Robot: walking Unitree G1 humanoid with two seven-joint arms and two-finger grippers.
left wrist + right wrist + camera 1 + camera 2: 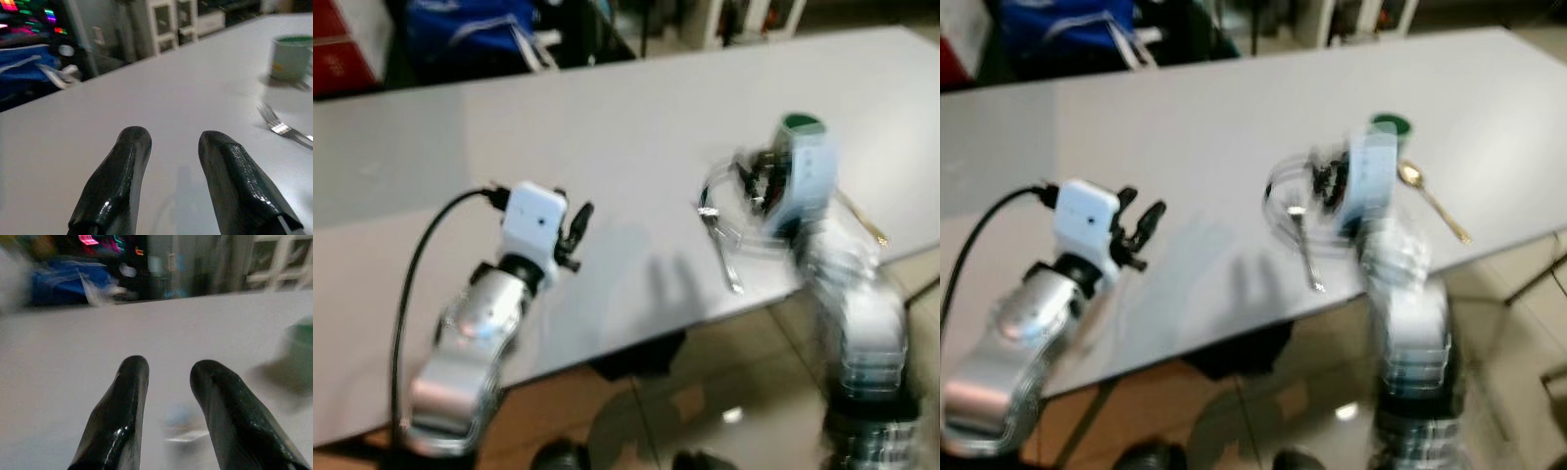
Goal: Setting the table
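A silver fork (721, 247) lies on the white table (636, 127) near its front edge. Beside it, to the right, lies a gold spoon (1436, 202), and a cup with a green inside (1391, 125) stands just beyond. My right gripper (754, 182) is blurred by motion above the fork's head; in its wrist view the gripper (168, 369) is open with nothing held. My left gripper (576, 231) hovers over bare table left of the fork, open and empty (168, 142). In the left wrist view the fork (283, 129) and cup (291, 56) sit off to one side.
A blue bag (480, 29) and dark clutter stand behind the table's far edge, with white furniture (176, 24) beyond. The table's front edge runs just below both arms, with glossy tiled floor (705, 392) underneath.
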